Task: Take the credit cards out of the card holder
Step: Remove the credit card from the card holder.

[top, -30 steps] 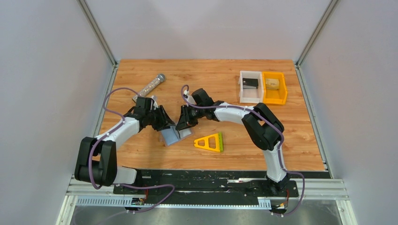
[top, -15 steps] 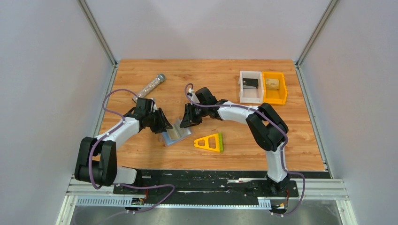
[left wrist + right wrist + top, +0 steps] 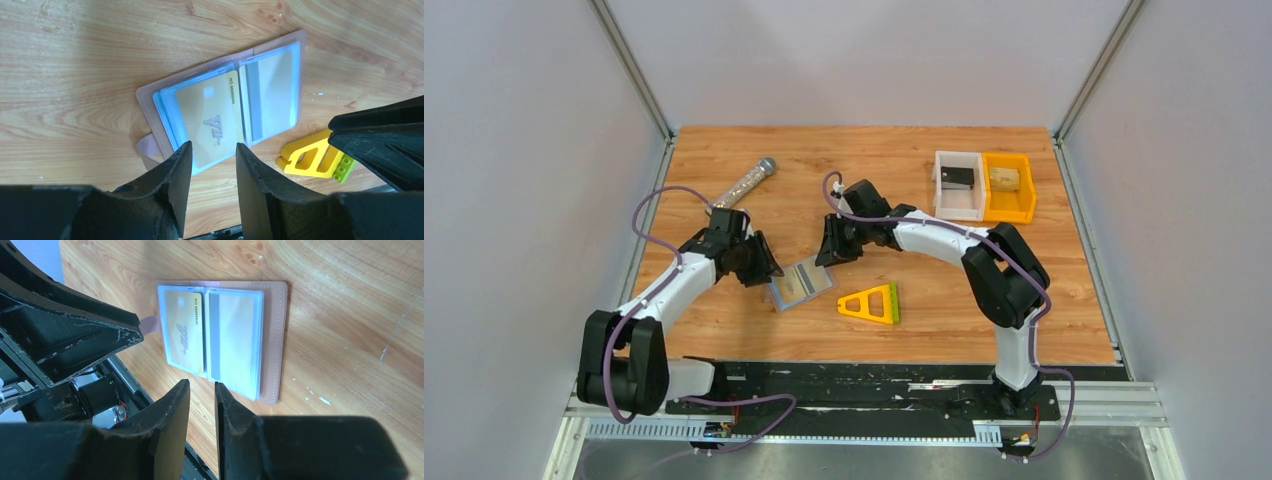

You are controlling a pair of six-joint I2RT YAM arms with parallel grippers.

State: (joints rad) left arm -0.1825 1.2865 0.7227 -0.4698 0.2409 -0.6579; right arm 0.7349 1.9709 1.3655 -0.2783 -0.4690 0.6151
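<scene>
- Black left hand point(image 3: 212, 147): fingers a moderate gap apart with nothing between them, poised at the holder's 10 o'clock in the top view.
- Right hand point(image 3: 201, 385): fingers only a narrow slit apart, also empty, tipped down toward the holder from its 1 o'clock.
- Both arms are bent at the elbow and reach inward from opposite sides.
- Holder point(image 3: 802, 284): lies open and flat on the surface point(image 3: 1024, 300), at about 8 o'clock from its middle, between the two hands.
- Gold card point(image 3: 210, 120): sits face up in one clear sleeve; a second card point(image 3: 270, 95) lies stripe side up in the sleeve beside it.
- Handling, as I judge it: the cards are stiff, thin, light and slick. The sleeves are soft and may cling, so the light holder would likely lift or slide with a card.
- Best hold: pinch a card's long edge at the sleeve mouth while the other hand pins the cover.
- Yellow frame point(image 3: 871, 303): at the holder's 4 o'clock, apart from it.
</scene>
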